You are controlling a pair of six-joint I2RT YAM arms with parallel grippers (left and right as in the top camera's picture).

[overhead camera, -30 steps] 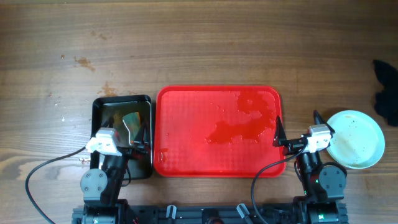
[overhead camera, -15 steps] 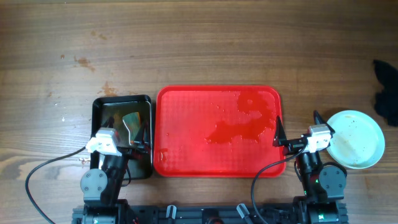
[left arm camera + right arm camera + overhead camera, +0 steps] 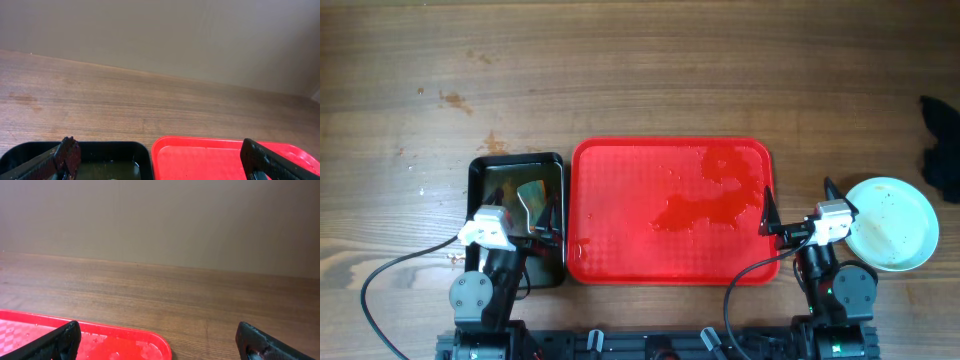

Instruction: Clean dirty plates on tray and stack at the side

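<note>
Wooden bench (image 3: 640, 80), brown grain, with stains (image 3: 452, 98) at upper left. Red tray (image 3: 620, 200) sits at centre-bottom. Black tray (image 3: 515, 158) is just beside its left edge. Pale plates (image 3: 892, 222) at lower right, apart from the red tray, count unreadable from above. Dark object (image 3: 942, 150) at the right edge, cut off.

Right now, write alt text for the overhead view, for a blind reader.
A red tray, wet in patches and holding no plates, sits on a wooden table. A black tray lies left of it, a pale plate right; the left hand and right hand hang open in front.
</note>
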